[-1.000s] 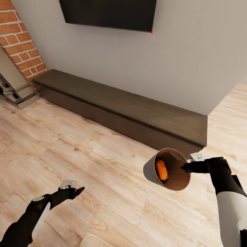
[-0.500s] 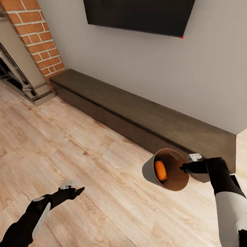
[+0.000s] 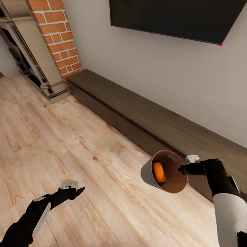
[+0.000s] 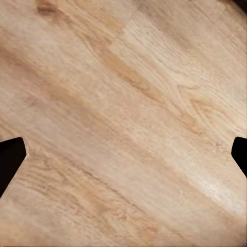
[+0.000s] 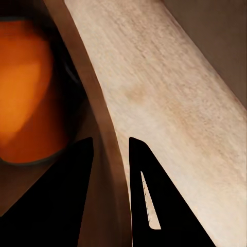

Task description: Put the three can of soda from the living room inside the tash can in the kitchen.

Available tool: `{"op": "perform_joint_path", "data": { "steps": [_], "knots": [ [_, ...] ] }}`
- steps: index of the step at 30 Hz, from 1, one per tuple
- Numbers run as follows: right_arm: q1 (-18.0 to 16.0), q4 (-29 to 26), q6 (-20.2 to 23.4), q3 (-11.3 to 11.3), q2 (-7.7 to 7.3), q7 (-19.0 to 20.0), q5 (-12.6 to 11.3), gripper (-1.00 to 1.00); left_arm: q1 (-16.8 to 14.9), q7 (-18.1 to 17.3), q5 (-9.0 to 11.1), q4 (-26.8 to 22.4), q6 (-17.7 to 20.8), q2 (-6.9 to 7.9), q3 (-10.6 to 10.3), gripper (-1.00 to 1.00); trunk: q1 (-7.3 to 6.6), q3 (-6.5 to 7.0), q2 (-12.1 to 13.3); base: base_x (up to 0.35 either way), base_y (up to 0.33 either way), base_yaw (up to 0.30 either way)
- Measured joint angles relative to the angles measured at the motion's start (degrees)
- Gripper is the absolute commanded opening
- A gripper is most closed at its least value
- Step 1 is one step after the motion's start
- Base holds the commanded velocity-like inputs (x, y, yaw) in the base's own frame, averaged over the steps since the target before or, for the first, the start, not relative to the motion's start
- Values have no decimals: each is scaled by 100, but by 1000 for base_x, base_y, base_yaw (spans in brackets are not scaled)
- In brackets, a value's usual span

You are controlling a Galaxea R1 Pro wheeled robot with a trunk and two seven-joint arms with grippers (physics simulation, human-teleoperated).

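The tash can (image 3: 148, 173) is a pale grey bucket with a copper-brown inside, held tilted above the wood floor with its mouth toward me. One orange can of soda (image 3: 159, 172) lies inside it. My right gripper (image 3: 181, 168) is shut on the bucket's rim. In the right wrist view the rim (image 5: 103, 128) runs between the two dark fingers (image 5: 62, 195) and the orange can of soda (image 5: 25, 87) shows beside it. My left gripper (image 3: 77, 190) hangs low over the floor, open, with nothing between its fingertips (image 4: 10, 157).
A long low dark-brown cabinet (image 3: 144, 120) runs along the grey wall under a black screen (image 3: 178, 17). A red-brick and stone fireplace (image 3: 51, 41) stands at the far left. Light wood floor (image 3: 68, 137) spreads in front of me.
The whole picture has shifted, so the camera has turned: cabinet, fireplace and screen now sit further right. Both arms and the held bucket keep their pose.
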Motion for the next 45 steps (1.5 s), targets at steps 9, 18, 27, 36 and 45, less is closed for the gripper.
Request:
{"op": "perform_joint_path", "data": {
  "steps": [9,18,27,36,45],
  "knots": [
    [9,0,-6,23,30,-12,7,-100,0,0,1,-7,-1,4,0,100,0,0,0,25,257,253],
    [20,0,3,31,64,-19,2,-100,0,0,2,-8,-8,2,0,100,0,0,0,1,287,253],
    [23,0,-1,33,71,-14,13,-100,0,1,1,-7,-30,-1,0,100,0,0,0,26,288,253],
    [23,0,2,32,66,-12,19,-100,0,0,8,-5,-27,-1,6,100,0,0,0,107,288,253],
    [23,0,-1,32,69,-15,38,-100,0,2,15,0,-27,39,33,100,0,0,0,127,283,253]
  ]
}}
